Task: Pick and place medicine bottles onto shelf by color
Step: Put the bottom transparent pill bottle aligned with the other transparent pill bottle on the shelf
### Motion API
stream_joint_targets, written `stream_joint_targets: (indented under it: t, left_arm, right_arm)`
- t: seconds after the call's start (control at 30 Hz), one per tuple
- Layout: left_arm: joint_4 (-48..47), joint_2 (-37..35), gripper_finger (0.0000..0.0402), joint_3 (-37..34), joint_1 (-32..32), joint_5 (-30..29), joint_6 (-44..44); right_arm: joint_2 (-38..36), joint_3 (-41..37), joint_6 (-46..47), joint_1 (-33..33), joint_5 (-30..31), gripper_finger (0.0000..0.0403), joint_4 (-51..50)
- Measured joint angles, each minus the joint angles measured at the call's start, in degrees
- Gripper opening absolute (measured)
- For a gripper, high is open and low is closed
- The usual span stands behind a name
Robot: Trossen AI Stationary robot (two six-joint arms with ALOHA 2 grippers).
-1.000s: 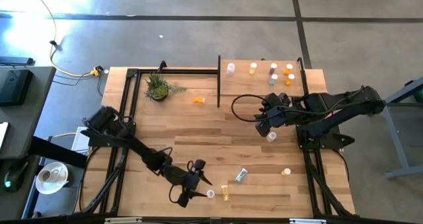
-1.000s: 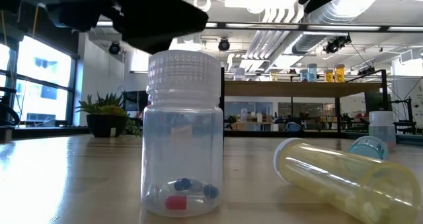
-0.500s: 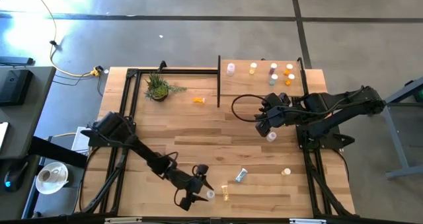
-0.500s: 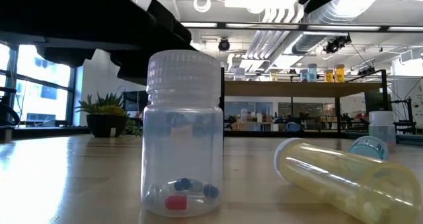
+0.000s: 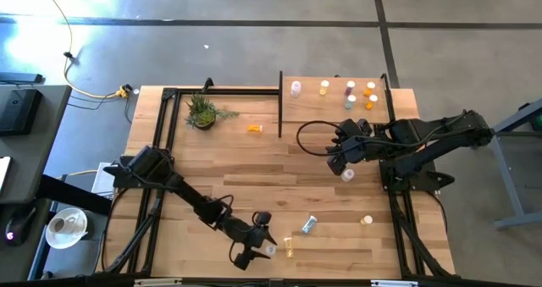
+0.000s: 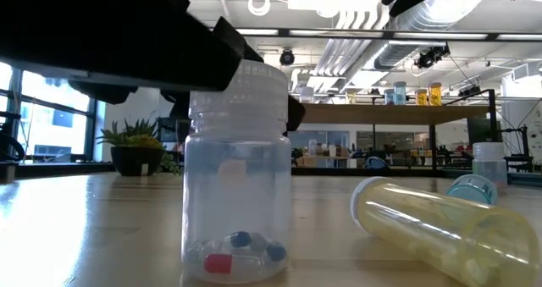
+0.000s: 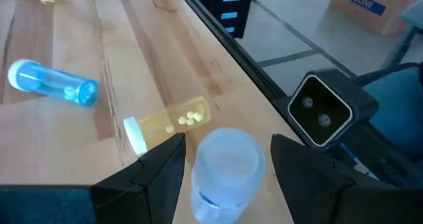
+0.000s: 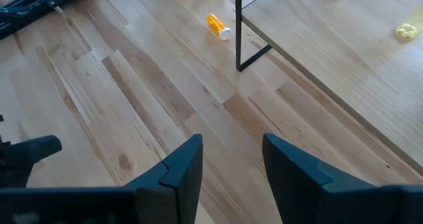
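Observation:
A clear medicine bottle (image 7: 228,168) with a white ribbed cap stands upright near the table's front edge (image 5: 269,249) (image 6: 235,177). My left gripper (image 7: 228,158) is open and low over the table, one finger on each side of the bottle; whether they touch it I cannot tell. Beside the bottle a yellow bottle (image 7: 168,125) lies on its side, and a blue one (image 7: 53,84) lies farther off. The shelf (image 5: 330,109) at the far right carries several upright bottles. My right gripper (image 5: 336,162) hangs open high above the table in front of the shelf, nothing between its fingers (image 8: 192,164).
A whitish bottle (image 5: 347,175) stands below the right gripper, and another (image 5: 367,221) stands near the right edge. An orange bottle (image 5: 255,128) lies beside the shelf's black leg (image 8: 239,36). A potted plant (image 5: 203,111) stands at the far left. A small camera box (image 7: 317,108) sits past the front edge.
My left gripper has moved down and toward the table's near right, up to the clear bottle, and its fingers now stand on either side of the cap. The right arm has kept still.

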Motion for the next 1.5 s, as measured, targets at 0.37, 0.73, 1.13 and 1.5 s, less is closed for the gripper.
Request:
stream_joint_targets:
  t: [0.37, 0.73, 1.13, 1.5]
  left_arm:
    - [-0.75, 0.00, 0.0164, 0.00, 0.07, -0.79, -0.81]
    - [0.33, -0.02, 0.0133, -0.04, 2.53, -0.90, 0.54]
    - [-1.60, -9.03, 0.0131, -0.05, 12.68, 3.32, 8.08]
    - [-15.00, -20.56, 0.0135, -0.11, 28.83, 6.06, 15.87]
  right_arm:
    - [0.02, 0.00, -0.13, -0.02, 0.00, 0.0149, 0.00]
    - [0.02, 0.00, -0.15, -0.01, 0.00, 0.0149, 0.02]
    - [0.01, 0.00, -0.62, 0.00, 1.63, 0.0149, 0.04]
    - [0.00, 0.00, -2.78, -0.06, 7.92, 0.0149, 0.09]
